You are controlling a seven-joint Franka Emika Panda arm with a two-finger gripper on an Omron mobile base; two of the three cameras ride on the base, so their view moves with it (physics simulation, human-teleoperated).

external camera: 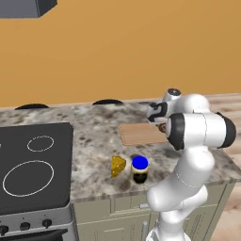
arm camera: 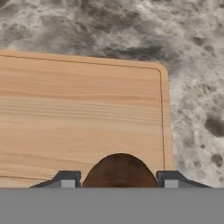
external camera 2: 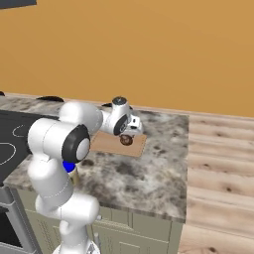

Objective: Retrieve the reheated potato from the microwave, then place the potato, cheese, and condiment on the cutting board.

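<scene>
On your far left in the left base view you had the black stovetop (external camera: 33, 164), set flush in the speckled stone worktop (external camera: 94, 136). Next along, near the worktop's front edge, the cheese (external camera: 117, 166) lay as a yellow wedge, and just beside it to the right stood the condiment (external camera: 140, 169), its blue lid up. The two were close but apart. Behind them and further right lay the cutting board (external camera: 141, 133), flat on the worktop, with its right end hidden by the white arm.

In the right base view you could see the end effector (external camera 2: 126, 139) pointing down over the right-hand part of the cutting board (external camera 2: 106, 143), with the potato (external camera 2: 126, 140) as a small dark-brown lump right at its tips, low over the wood. From that angle you could not tell whether the potato touched the board.

In the hand view the cutting board (arm camera: 78, 113) lay under the camera, with its rounded corner at upper right and bare worktop (arm camera: 197, 87) beyond. The potato (arm camera: 119, 171) sat between the two fingertips (arm camera: 65, 179), one on each side with no clear gap, so your end effector (arm camera: 118, 180) was grasping the potato.
</scene>
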